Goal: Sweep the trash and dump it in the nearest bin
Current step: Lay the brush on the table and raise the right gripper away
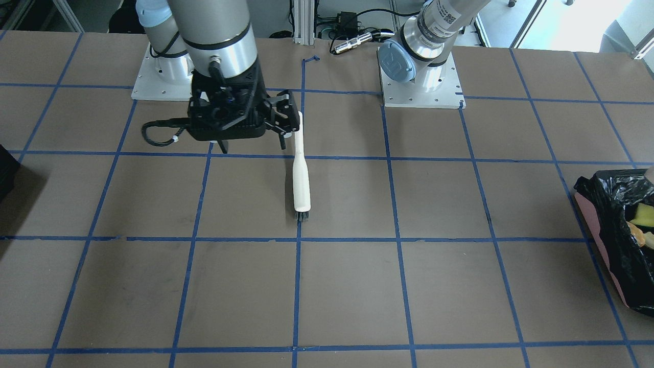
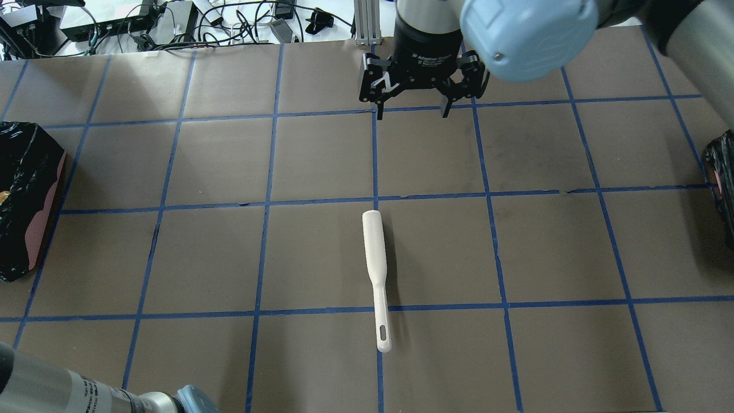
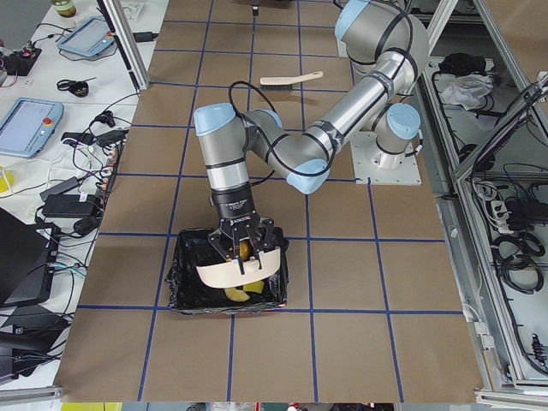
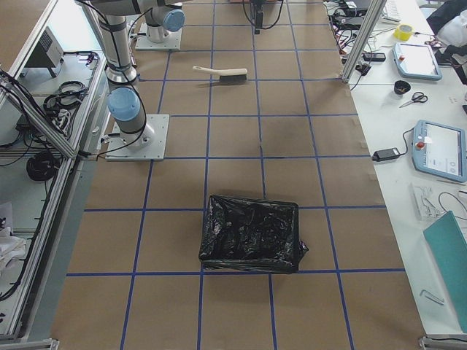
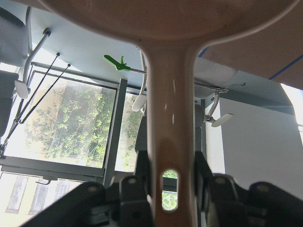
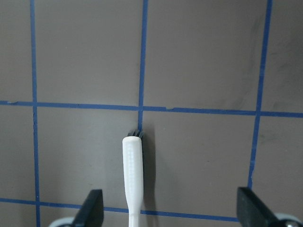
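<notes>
My left gripper [image 3: 244,247] is shut on the handle of the white dustpan [image 3: 238,272] and holds it tipped over the black-lined bin [image 3: 184,291]. The left wrist view shows the fingers [image 5: 142,177] clamped on the dustpan handle [image 5: 170,118]. Yellow trash [image 3: 242,294] lies in the bin. The bin also shows at the table's edge [image 1: 621,255] [image 2: 28,201]. The white brush [image 1: 301,176] [image 2: 375,269] lies flat mid-table. My right gripper [image 1: 253,143] [image 2: 412,112] [image 6: 173,213] is open and empty above the brush's handle end [image 6: 132,175].
A second black-lined bin [image 4: 252,233] [image 2: 723,183] stands at the table's opposite end, on my right. Blue tape lines [image 1: 301,237] grid the brown table. Cables and devices lie beyond the far edge [image 2: 143,23].
</notes>
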Action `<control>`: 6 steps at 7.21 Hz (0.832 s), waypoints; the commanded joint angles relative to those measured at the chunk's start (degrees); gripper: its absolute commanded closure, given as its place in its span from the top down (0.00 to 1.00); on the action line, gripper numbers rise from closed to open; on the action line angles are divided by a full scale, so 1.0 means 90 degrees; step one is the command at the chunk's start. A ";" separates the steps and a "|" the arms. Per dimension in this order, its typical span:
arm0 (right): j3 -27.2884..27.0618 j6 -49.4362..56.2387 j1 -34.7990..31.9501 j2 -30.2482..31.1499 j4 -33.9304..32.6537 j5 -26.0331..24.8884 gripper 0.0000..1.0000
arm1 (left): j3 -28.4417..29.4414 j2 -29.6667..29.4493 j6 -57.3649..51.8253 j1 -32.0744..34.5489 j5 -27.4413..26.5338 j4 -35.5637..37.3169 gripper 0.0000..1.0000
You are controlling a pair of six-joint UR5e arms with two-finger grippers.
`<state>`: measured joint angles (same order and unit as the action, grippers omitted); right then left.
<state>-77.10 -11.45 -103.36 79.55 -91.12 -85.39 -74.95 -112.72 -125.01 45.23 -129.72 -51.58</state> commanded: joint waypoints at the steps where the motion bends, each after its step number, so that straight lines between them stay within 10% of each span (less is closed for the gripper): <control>1: -0.0008 0.0664 0.0711 0.0203 0.0288 -0.0014 1.00 | 0.0066 0.0432 0.0226 0.0498 0.0533 -0.0330 0.00; 6: -0.0979 0.1389 0.0938 0.1001 0.0869 -0.0815 0.99 | -0.0011 0.0903 0.5879 0.2234 0.2196 -0.2908 0.00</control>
<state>-81.31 0.77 -95.05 85.18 -83.20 -92.47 -74.82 -104.91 -85.24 59.56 -111.55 -73.35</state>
